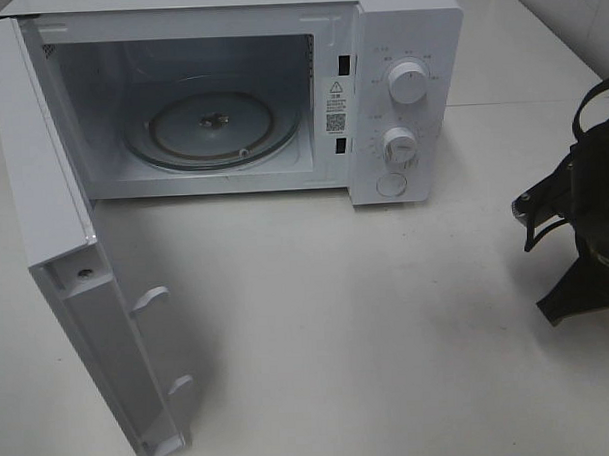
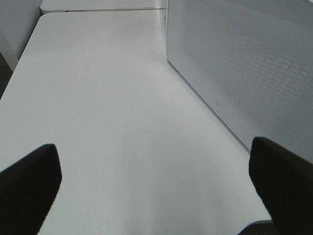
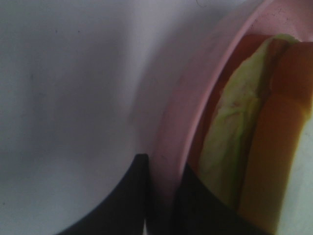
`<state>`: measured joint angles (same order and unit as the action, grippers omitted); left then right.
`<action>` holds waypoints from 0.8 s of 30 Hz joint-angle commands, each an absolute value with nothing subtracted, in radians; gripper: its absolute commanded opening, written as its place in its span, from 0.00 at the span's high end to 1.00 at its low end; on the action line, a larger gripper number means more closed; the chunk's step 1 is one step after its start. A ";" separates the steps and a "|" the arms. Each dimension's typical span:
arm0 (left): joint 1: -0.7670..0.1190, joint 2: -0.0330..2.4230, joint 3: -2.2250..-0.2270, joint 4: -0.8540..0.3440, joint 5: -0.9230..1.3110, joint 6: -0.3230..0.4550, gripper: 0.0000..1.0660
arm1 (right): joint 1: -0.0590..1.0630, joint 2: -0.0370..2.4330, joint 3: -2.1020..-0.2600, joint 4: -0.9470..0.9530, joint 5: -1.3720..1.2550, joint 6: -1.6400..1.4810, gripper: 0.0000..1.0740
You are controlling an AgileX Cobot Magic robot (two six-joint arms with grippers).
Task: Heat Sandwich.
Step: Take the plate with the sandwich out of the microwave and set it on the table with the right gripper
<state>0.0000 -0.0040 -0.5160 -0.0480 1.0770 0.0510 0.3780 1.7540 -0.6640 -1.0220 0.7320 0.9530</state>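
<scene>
The sandwich (image 3: 234, 142) shows only in the right wrist view, lying on a round pink plate (image 3: 183, 112), with pale green-yellow filling beside a tan crust. My right gripper (image 3: 164, 198) is shut on the plate's rim, one dark finger on each side of it. In the exterior high view only the right arm (image 1: 585, 228) shows, at the right edge, well to the right of the microwave (image 1: 405, 94); plate and sandwich are out of frame there. My left gripper (image 2: 156, 186) is open over bare table with nothing between its fingers (image 2: 29, 188).
The white microwave stands at the back with its door (image 1: 76, 266) swung wide open toward the front left. Its glass turntable (image 1: 213, 126) holds nothing. A white dotted panel of the microwave (image 2: 244, 63) stands close beside the left gripper.
</scene>
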 commanded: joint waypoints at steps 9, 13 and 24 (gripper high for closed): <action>0.000 -0.012 -0.515 -0.051 1.067 0.048 0.06 | 0.373 1.863 -0.661 -1.109 0.710 1.034 0.96; 0.000 -0.012 -0.515 -0.051 1.067 0.048 0.06 | 0.373 1.878 -0.661 -1.118 0.706 1.064 0.96; 0.000 -0.012 -0.515 -0.051 1.067 0.048 0.06 | 0.373 1.878 -0.661 -1.114 0.707 1.071 0.92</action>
<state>0.0000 -0.0040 -0.5160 -0.0480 1.0770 0.0510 0.3780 1.8760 -0.6630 -1.0980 0.6870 1.0590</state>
